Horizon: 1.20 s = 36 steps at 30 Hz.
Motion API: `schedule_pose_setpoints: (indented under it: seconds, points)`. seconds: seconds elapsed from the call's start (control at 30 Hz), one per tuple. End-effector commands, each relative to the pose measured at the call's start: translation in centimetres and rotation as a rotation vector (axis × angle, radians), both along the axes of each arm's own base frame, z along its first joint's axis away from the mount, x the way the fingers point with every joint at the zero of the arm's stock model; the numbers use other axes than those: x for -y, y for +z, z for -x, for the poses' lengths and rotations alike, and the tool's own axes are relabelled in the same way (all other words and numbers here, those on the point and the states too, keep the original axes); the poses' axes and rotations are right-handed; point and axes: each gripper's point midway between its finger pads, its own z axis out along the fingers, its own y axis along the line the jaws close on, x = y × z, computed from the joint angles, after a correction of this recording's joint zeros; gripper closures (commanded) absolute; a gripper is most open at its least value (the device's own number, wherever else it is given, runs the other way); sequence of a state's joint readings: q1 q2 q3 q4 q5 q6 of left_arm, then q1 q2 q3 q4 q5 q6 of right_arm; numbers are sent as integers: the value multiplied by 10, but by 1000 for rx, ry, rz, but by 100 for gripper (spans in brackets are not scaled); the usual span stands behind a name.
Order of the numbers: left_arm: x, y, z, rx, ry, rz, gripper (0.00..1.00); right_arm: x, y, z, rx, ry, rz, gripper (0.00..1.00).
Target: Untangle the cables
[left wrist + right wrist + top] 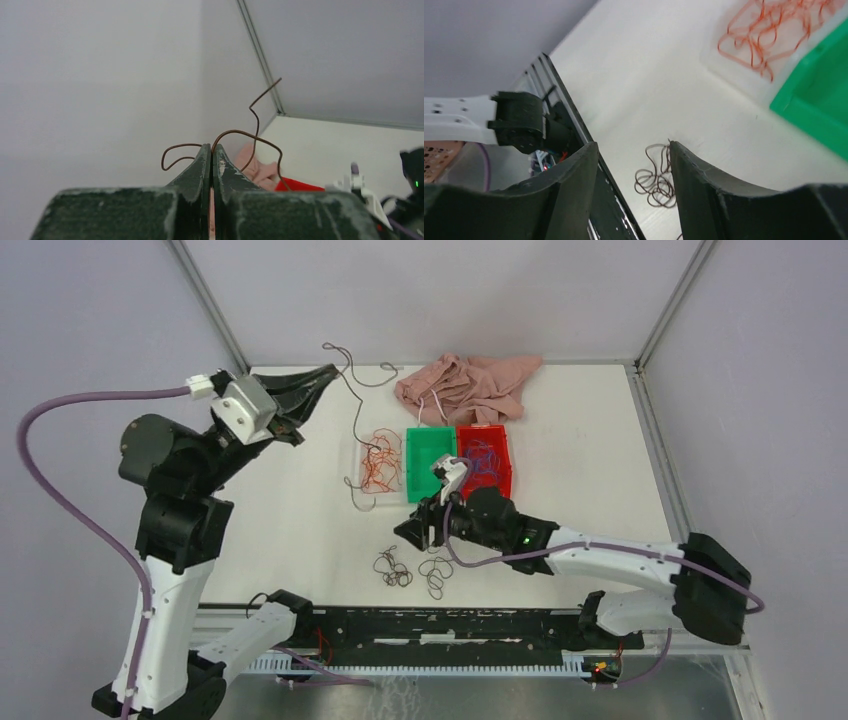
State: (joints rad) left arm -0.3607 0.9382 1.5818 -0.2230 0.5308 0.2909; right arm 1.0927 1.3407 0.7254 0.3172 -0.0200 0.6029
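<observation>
Pincer of left arm [322, 377] clamps one brown cable [240, 132], lifted at upper left to draw it free; right pincer [412, 533], spread apart, hangs above brown tangle [393, 570] at lower centre.

White table [300, 530], evenly lit. Plain grey walls [90, 310] enclose three sides, joined by metal posts [205, 300] at both rear corners. Black rail [450, 625] along near edge.
</observation>
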Motion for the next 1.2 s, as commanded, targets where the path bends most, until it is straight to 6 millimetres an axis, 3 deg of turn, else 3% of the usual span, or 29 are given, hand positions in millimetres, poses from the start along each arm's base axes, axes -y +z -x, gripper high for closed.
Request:
schedule_pose_setpoints:
  seconds: [0.0,0.13,0.23,0.47,0.67,1.03,1.17]
  points:
    - [13,-62,-3,-189,-73,-26,97,18,98,-10,289,-27,-119,37]
    - [22,-106,-3,-309,-129,-43,97,35,141,-10,416,-46,-161,34]
    - [27,-130,-7,-381,-145,-55,97,35,166,-6,481,-17,-188,33]
    - [32,-167,-15,-495,-153,-90,97,20,190,-14,580,25,-131,34]
    - [31,-188,-11,-572,-154,-141,97,2,188,-25,630,75,-11,32]
    - [38,-182,14,-602,-265,-127,97,-24,158,-47,608,118,60,36]
    - [40,-176,17,-634,-281,-101,97,-22,157,-62,609,47,68,44]
